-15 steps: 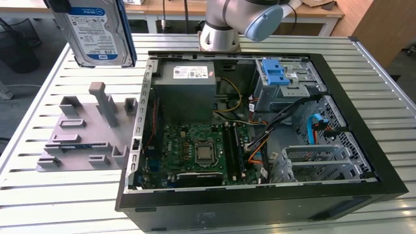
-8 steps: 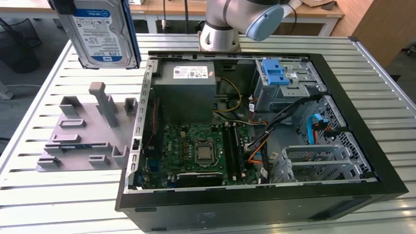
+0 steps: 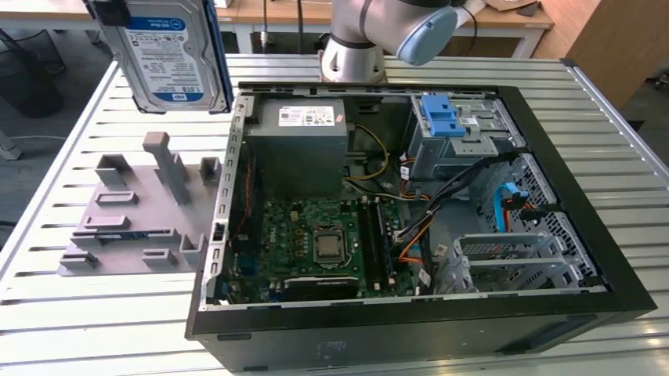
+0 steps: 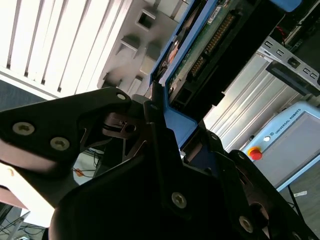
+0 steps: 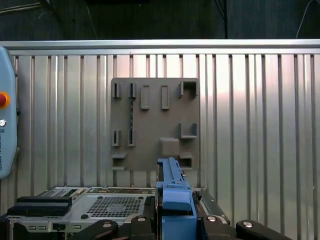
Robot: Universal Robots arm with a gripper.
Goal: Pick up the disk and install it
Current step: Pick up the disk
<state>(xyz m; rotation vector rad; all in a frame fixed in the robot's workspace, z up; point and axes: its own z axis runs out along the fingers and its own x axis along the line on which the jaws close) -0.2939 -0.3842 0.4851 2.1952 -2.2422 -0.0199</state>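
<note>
— Whereabouts of the flat silver rectangular disk (image 3: 168, 51) w/ white-and-blue label and blue plastic rails?
— Was up in the air above the grey plastic fixture plate (image 3: 136, 211), clear of the open black computer case (image 3: 418, 333). Black gripper (image 5: 176, 221) was clamped on a blue rail.
— Handling?
— Prob. rigid, weighty, shock-sensitive. Rails looked the sensible hold, not the circuit-board side.

Slatted table (image 3: 84, 313) bears computer case (image 3: 418, 333) and seemingly plastic holder (image 3: 115, 235).
</note>
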